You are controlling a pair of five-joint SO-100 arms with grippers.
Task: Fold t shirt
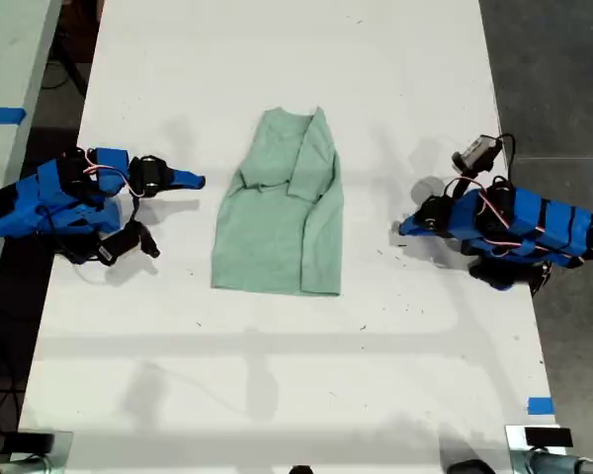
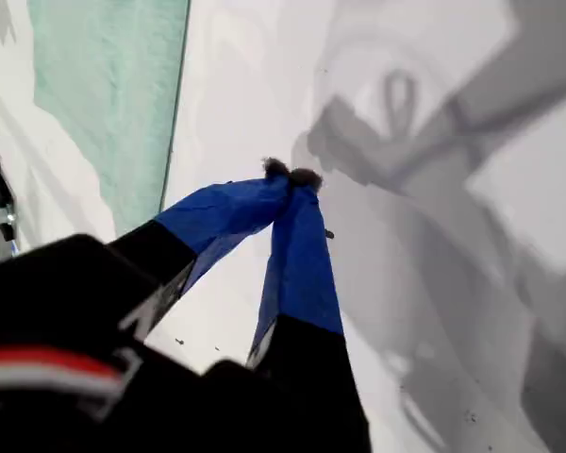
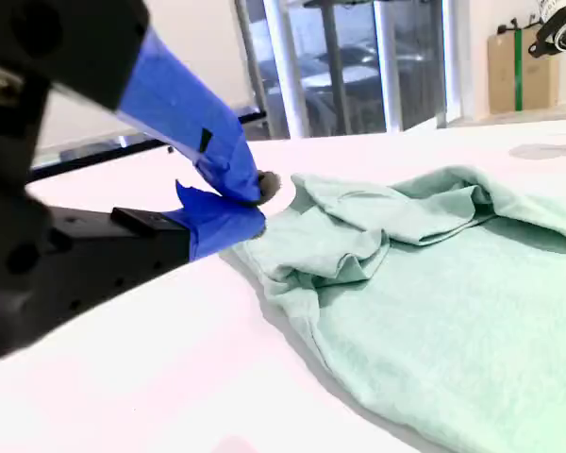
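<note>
The pale green t shirt [image 1: 277, 227] lies on the white table [image 1: 277, 375], collar toward the far edge, with one side and its sleeve folded in over the front. My first gripper [image 1: 403, 229] is shut and empty at the exterior view's right, a gap away from the shirt's side edge [image 2: 113, 94]; its blue fingertips [image 2: 291, 175] touch just above bare table. At the exterior view's left my second gripper [image 1: 200, 181] is also shut and empty, close beside the bunched sleeve [image 3: 340, 236], its tips [image 3: 257, 193] just short of the cloth.
A blue tape mark [image 1: 540, 405] sits near the table's front corner at the exterior view's right. Another tape strip [image 1: 0, 116] lies on a neighbouring surface at the exterior view's left. Dark floor borders both long table edges. Metal fittings [image 1: 539, 439] stand at the front edge.
</note>
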